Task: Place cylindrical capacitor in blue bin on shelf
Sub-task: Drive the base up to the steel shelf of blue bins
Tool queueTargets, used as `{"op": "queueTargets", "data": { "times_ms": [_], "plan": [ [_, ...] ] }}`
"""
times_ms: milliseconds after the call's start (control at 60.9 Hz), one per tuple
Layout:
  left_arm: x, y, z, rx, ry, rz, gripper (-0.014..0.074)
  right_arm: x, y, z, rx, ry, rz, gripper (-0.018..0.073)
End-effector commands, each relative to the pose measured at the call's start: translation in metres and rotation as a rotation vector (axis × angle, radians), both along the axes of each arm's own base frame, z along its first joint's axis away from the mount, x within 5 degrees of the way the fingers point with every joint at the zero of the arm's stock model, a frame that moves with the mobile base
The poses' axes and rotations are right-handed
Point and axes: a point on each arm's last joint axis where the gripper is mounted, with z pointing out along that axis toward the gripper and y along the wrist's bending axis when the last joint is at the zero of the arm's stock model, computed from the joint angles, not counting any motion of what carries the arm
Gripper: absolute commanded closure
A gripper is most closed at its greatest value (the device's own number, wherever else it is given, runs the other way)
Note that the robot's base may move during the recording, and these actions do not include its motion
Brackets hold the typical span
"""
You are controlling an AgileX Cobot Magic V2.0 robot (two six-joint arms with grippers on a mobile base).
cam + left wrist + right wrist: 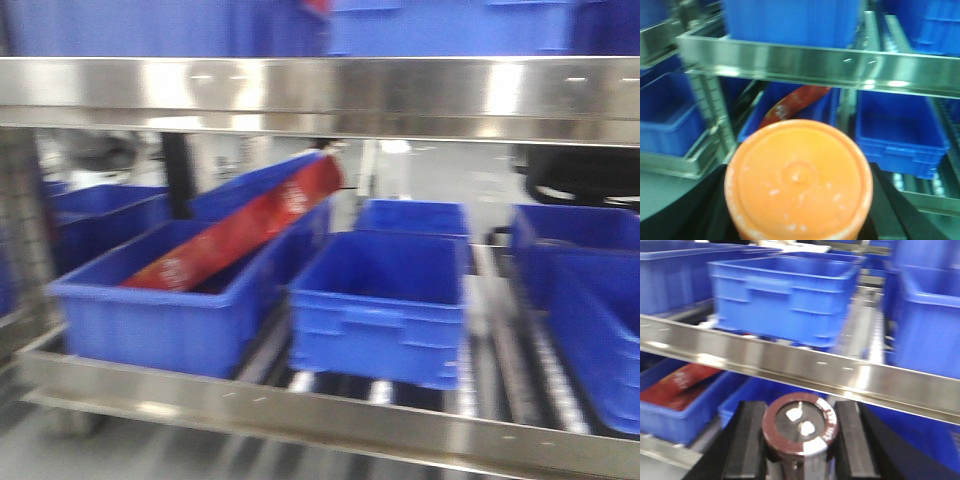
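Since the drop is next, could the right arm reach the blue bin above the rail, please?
Probably, but not straight ahead: the shelf rail crosses between the right claw, shut on the capacitor, and that open blue bin; it must rise first.

We've got the right end effector (pixel 800 442) clamped on the cylindrical capacitor (pixel 801 429), facing the shelf (pixel 790 364) rail, with a blue bin (pixel 785 295) above it.

black fingers (pixel 747 440) of right end effector (pixel 800 450) clamped on cylindrical capacitor (pixel 801 427), left end effector (pixel 797 210) gripping orange cylinder (pixel 797 170)
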Motion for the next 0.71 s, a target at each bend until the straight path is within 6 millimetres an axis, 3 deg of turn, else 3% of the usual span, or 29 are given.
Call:
{"op": "queueTargets", "data": {
  "times_ms": [0, 689],
  "plan": [
    [0.0002, -0.0012, 0.002, -0.005, -0.023, -0.01, 0.0707, -0.0008, -0.0001, 0.0034, 0.001, -0.036, 0.0, 0.069],
    [0.0002, -0.0012, 0.002, -0.005, -0.023, -0.01, 0.0707, -0.0008, -0.0001, 0.0034, 0.001, -0.036, 0.0, 0.069]
  ]
}}
